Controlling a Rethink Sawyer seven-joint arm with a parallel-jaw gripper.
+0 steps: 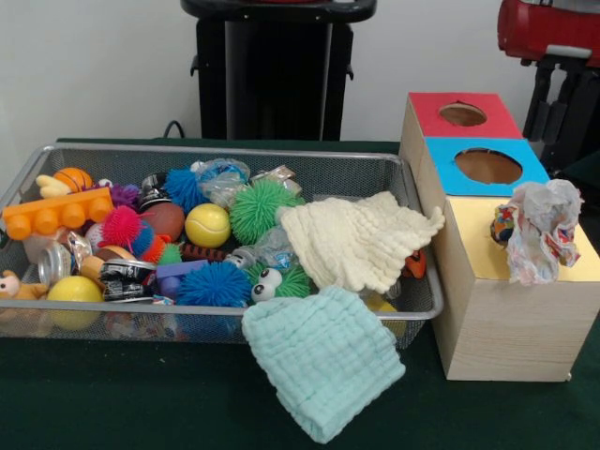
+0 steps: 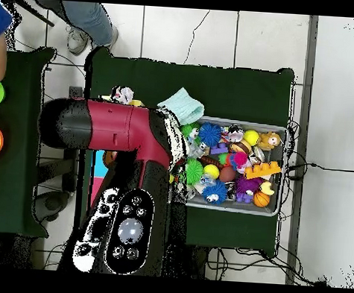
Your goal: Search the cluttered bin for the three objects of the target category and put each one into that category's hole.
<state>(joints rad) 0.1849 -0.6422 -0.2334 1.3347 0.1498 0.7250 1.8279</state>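
Draping the bin's (image 1: 417,309) rim, mint cloth (image 1: 323,361) shows; the gripper appears.

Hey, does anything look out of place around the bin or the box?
Yes. A mint cloth hangs over the bin's front rim onto the table, and a crumpled patterned cloth sits on the box's yellow section, draping over where a hole would be.

From above, the red arm (image 2: 113,134) covers most of the wooden box (image 2: 99,166) and the bin's (image 2: 269,210) nearer end. The cream cloth (image 1: 356,239) hides toys beneath it. A person's legs (image 2: 87,20) are cut off beyond the bin.
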